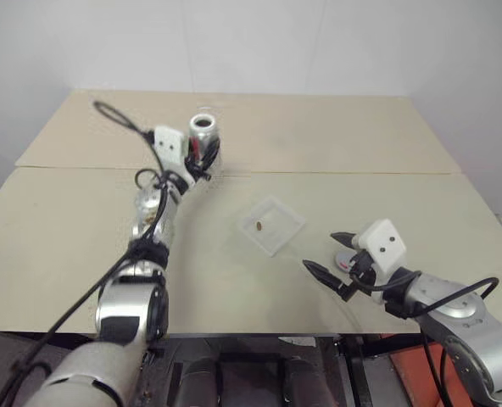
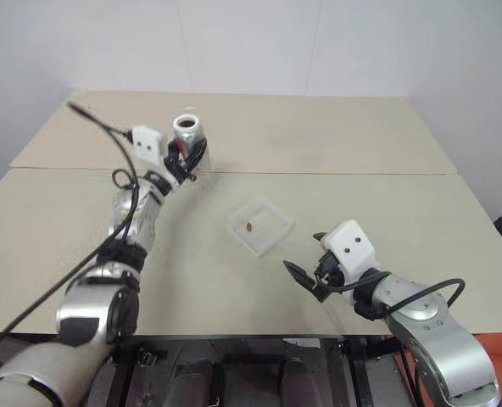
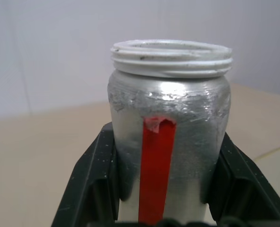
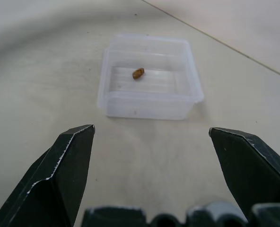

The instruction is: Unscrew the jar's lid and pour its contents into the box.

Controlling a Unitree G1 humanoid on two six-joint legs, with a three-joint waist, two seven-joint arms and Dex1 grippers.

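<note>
From the head, the left hand (image 1: 202, 154) is far out over the pale bench (image 1: 81, 229), clamped on the jar (image 1: 203, 129), which stands upright with its mouth uncovered and dark inside. Nearer the middle of the bench lies the clear box (image 1: 272, 224), set cornerwise, with the small brownish pellet (image 1: 259, 226) resting inside it. The right hand (image 1: 331, 257) hovers low near the front edge, well apart from the box, its two black fingers spread wide with nothing between them. In the left wrist view, the jar (image 3: 170, 118) sits upright between the two black fingers (image 3: 92, 179), which press against its silvery sides; a red strip runs up its front, and the white threaded rim is bare, with no cap on it. In the right wrist view, the fingers (image 4: 59, 179) stand wide apart and empty, pointing toward the box (image 4: 149, 101), which rests flat on the bench (image 4: 36, 85) some way beyond them, the pellet (image 4: 138, 73) lying on its floor.
</note>
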